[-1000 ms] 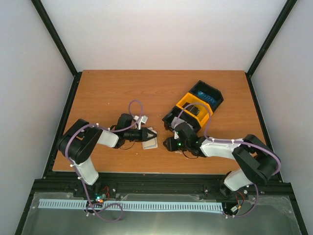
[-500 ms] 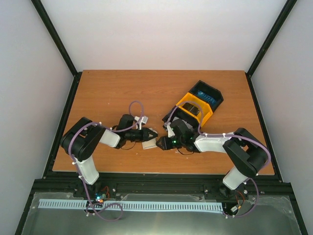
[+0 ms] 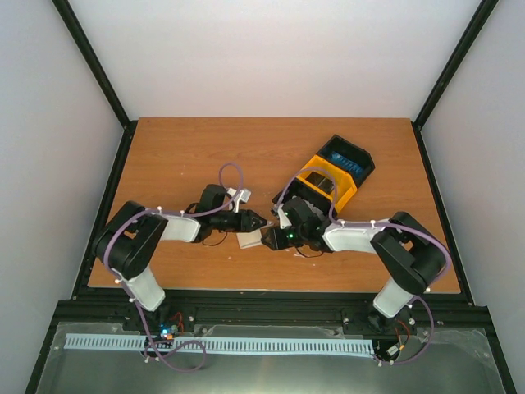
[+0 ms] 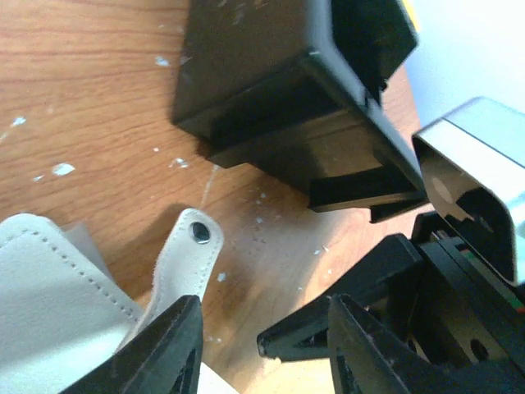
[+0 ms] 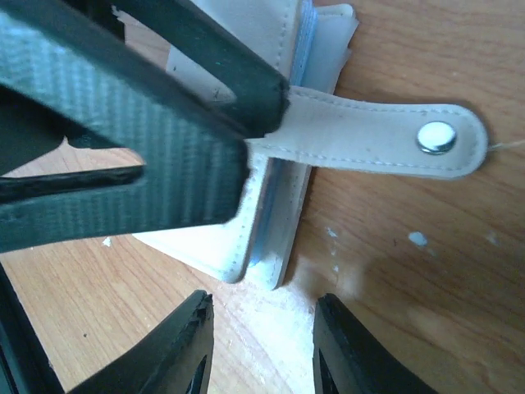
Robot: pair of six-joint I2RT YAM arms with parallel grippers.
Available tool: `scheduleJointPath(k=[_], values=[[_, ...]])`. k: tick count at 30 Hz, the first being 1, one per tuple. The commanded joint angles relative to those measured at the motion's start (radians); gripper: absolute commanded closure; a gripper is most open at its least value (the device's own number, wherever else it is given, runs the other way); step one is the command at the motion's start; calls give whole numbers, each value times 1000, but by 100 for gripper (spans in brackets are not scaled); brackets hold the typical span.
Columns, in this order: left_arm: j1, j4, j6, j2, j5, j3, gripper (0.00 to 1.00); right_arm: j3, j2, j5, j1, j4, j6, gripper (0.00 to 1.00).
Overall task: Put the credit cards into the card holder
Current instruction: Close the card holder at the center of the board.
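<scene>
The cream card holder (image 3: 248,241) lies flat on the table between my two grippers, its snap strap (image 5: 377,139) folded out. Thin pale credit cards (image 5: 287,205) show as edges stacked inside it, with a white corner (image 5: 184,243) sticking out below. My left gripper (image 3: 256,221) hovers over the holder, open, with one finger (image 5: 123,164) across its face and nothing between the jaws. My right gripper (image 5: 258,353) is open too, its fingertips just short of the holder's corner. The left wrist view shows the holder (image 4: 49,304), the strap (image 4: 193,246) and my left gripper (image 4: 262,345).
The black-and-yellow tray (image 3: 345,197) stands right behind the right gripper, with something blue (image 3: 349,161) in its far compartment. In the left wrist view its black wall (image 4: 271,98) is close ahead. The two grippers are nearly touching.
My left gripper has opened and shifted slightly right over the holder. My right gripper has shifted slightly left up to the holder's edge.
</scene>
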Motion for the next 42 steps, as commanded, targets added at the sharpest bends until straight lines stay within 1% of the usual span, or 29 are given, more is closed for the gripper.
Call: scheduleJointPath(k=[1, 4, 5, 7, 9, 11, 13, 14, 15, 17, 18, 20, 25, 30, 33, 36, 39, 42], values=[[-4, -91, 95, -70, 23, 38, 56, 6, -90, 59, -1, -54, -23, 65], [-4, -76, 81, -86, 45, 38, 53, -6, -151, 139, -1, -85, -16, 64], [-4, -77, 74, -99, 46, 39, 50, -12, -174, 171, -1, -96, -11, 63], [-4, -87, 58, -135, 32, 37, 45, -19, -207, 228, -1, -111, -3, 62], [-4, -114, 43, -181, -7, 32, 41, -8, -219, 246, -1, -131, -12, 61], [-4, -165, 5, -235, -95, 21, 36, 28, -198, 234, -1, -161, -29, 62], [-4, -239, -52, -286, -229, 2, 34, 68, -172, 222, 3, -186, -48, 62], [-4, -300, -103, -307, -328, -10, 35, 95, -157, 218, 8, -194, -69, 63], [-4, -342, -138, -325, -390, -24, 36, 119, -141, 223, 16, -207, -84, 63], [-4, -387, -192, -357, -468, -64, 41, 173, -97, 240, 41, -241, -118, 63], [-4, -391, -218, -374, -487, -87, 42, 198, -72, 247, 55, -255, -130, 63], [-3, -376, -251, -395, -482, -136, 42, 243, -15, 245, 75, -277, -143, 63], [-2, -353, -311, -398, -467, -184, 40, 313, 94, 296, 106, -315, -142, 63], [0, -280, -350, -385, -430, -216, 38, 335, 180, 299, 107, -332, -155, 70], [0, -243, -393, -366, -381, -230, 38, 327, 204, 327, 106, -338, -154, 74], [0, -185, -464, -350, -346, -263, 38, 308, 207, 325, 106, -335, -145, 75], [0, -164, -495, -320, -357, -269, 38, 286, 208, 303, 103, -324, -129, 76], [0, -156, -492, -286, -383, -251, 38, 264, 210, 267, 87, -306, -113, 76]])
